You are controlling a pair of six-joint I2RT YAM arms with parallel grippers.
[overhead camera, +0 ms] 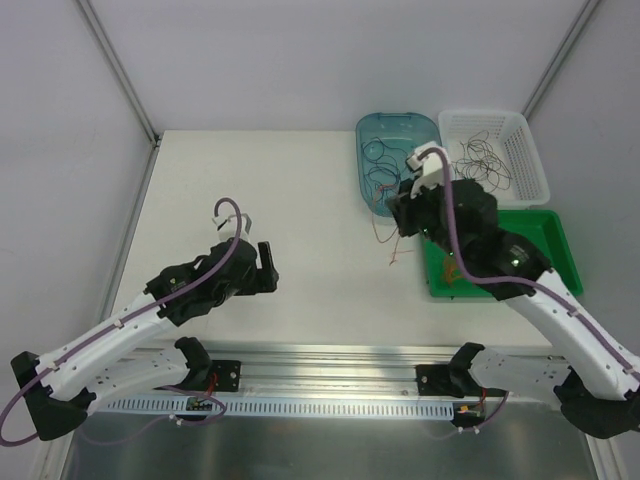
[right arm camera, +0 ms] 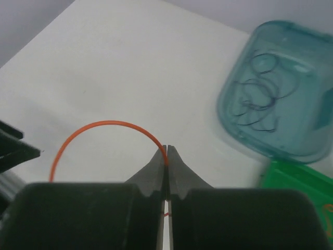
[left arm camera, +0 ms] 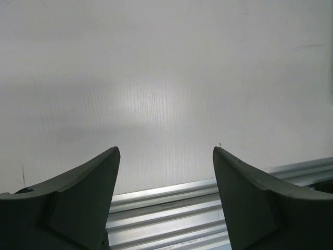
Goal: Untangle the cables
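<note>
A hair-thin orange-red cable curves in a smooth arch, sweeping leftward from the right gripper, whose tips pinch it tight (over the table's right half, beside the teal tray). In that tray coil dark cables. The left gripper gapes wide near the front edge.

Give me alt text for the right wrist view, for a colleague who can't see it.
The right hand is shut on a thin orange-red wire that arcs left from its grip over the white table. At upper right, a translucent teal plastic tray holds loops of thin dark wire; the corner of a green plastic tray shows lower right.
</note>
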